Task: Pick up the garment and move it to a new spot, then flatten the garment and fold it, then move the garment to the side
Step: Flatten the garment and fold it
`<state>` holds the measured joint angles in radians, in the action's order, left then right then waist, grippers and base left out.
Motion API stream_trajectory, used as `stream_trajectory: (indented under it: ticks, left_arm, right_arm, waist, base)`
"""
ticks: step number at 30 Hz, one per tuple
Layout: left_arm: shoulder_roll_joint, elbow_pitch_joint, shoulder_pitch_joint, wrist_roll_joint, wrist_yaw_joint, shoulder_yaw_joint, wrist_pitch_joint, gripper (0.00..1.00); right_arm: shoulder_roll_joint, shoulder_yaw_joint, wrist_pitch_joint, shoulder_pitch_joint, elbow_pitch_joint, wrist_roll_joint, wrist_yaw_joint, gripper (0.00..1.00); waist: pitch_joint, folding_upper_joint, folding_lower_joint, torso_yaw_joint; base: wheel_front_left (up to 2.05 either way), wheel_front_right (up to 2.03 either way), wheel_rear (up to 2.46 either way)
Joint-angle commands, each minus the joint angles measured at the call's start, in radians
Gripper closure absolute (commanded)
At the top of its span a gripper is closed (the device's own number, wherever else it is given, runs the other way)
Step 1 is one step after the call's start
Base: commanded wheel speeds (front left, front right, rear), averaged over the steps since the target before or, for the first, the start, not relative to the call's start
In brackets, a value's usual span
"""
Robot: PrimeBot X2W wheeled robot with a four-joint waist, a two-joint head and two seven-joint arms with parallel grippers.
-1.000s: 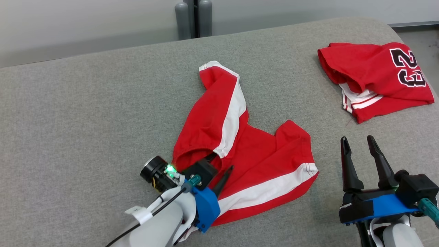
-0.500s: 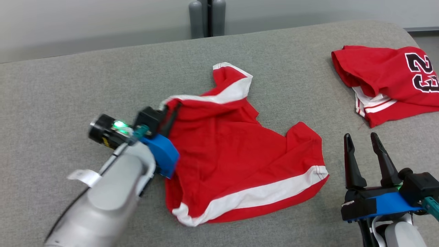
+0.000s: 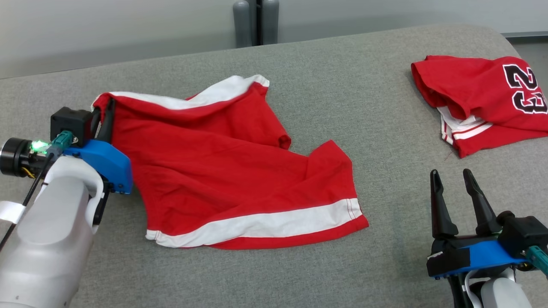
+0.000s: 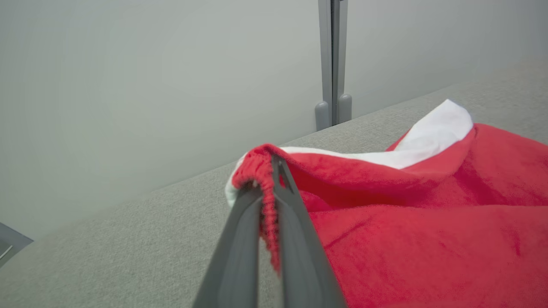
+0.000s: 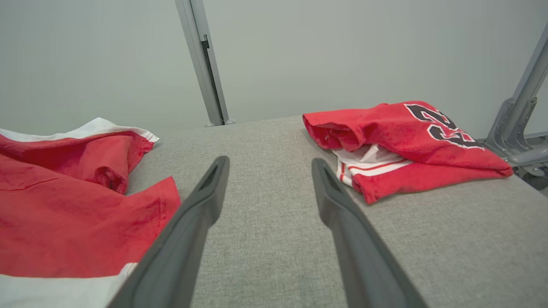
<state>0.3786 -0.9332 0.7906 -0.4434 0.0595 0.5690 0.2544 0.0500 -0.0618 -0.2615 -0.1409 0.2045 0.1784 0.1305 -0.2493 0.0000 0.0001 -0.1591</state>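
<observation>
Head view: we are holding the shorts (image 3: 222,171) by one corner of the waistband (image 4: 253,164) with the left gripper (image 3: 104,114), jaws pinched together on the elastic edge. Left wrist view is showing that gathered red edge squeezed between both fingers. We are gripping at a corner, we judge, so that an outward pull is tensioning the cloth rather than bunching it. That corner is sitting raised off the table (image 3: 342,85). The rest of the shorts is lying spread across the table's left-centre, with a white stripe (image 3: 257,224) running along the near edge and one leg partly folded over near the middle.

Right gripper (image 3: 451,179) is hovering over bare table at the near right, fingers apart and gripping nothing, well apart from the shorts' near-right corner. We are reading this as the flattening step: that far corner is lying free, and the right gripper is waiting within reach of it.

A folded jersey (image 3: 475,94) is resting at the far right, well apart from the shorts, likely so it is staying out of the working area.

Risk: the folded-over leg is probably needing a second pull.
</observation>
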Motion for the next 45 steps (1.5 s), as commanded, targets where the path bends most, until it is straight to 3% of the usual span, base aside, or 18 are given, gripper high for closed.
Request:
stream_trajectory:
  ticks: [1,2,3,4,11,25,35,45]
  left_arm:
    - [-0.008,-0.004,-0.01,-0.005,-0.005,0.002,0.006,1.0]
    - [-0.008,-0.008,-0.017,-0.006,-0.006,0.003,0.005,0.85]
    - [-0.007,-0.011,-0.024,-0.005,-0.007,0.005,0.006,0.33]
    - [-0.011,-0.013,-0.032,-0.008,-0.006,0.005,0.007,0.0]
    - [-0.039,0.02,-0.1,-0.031,-0.012,-0.018,0.011,0.0]
    - [-0.073,0.287,-0.374,-0.012,-0.069,-0.104,0.012,0.0]
    - [-0.089,0.617,-0.564,0.097,-0.148,-0.266,0.012,0.0]
    - [-0.164,0.817,-0.727,0.203,-0.166,-0.436,0.011,0.0]
  right_arm:
    - [0.001,-0.002,-0.005,-0.003,0.005,0.002,0.001,0.0]
    - [0.001,-0.001,-0.005,-0.001,0.009,0.002,0.001,0.0]
    - [0.001,0.0,-0.005,0.001,0.011,0.002,0.001,0.0]
    - [0.001,0.002,-0.005,0.001,0.014,0.002,0.001,0.0]
    - [0.001,0.008,-0.005,0.002,0.025,-0.001,0.001,0.0]
    - [0.001,0.002,-0.005,0.037,0.028,-0.016,0.001,0.0]
    - [0.001,0.01,-0.005,0.066,0.007,-0.026,0.001,0.0]
    - [0.001,0.004,0.03,0.113,-0.044,-0.056,0.001,0.0]
  waist:
    - [0.002,0.0,-0.0001,0.001]
    - [0.002,0.0,-0.0001,0.002]
    - [0.003,0.0,-0.0001,0.004]
    - [0.005,0.0,-0.0001,0.005]
    - [0.031,0.0,-0.0001,0.019]
    - [0.096,0.0,-0.0001,0.09]
    - [0.138,0.0,-0.0001,0.126]
    - [0.167,0.0,-0.0001,0.145]
  base:
    - [0.0,0.0,0.0]
    - [0.0,0.0,0.0]
    - [0.0,0.0,0.0]
    - [0.0,0.0,0.0]
    - [0.0,0.0,0.0]
    - [0.0,0.0,0.0]
    - [0.0,0.0,0.0]
    - [0.0,0.0,0.0]
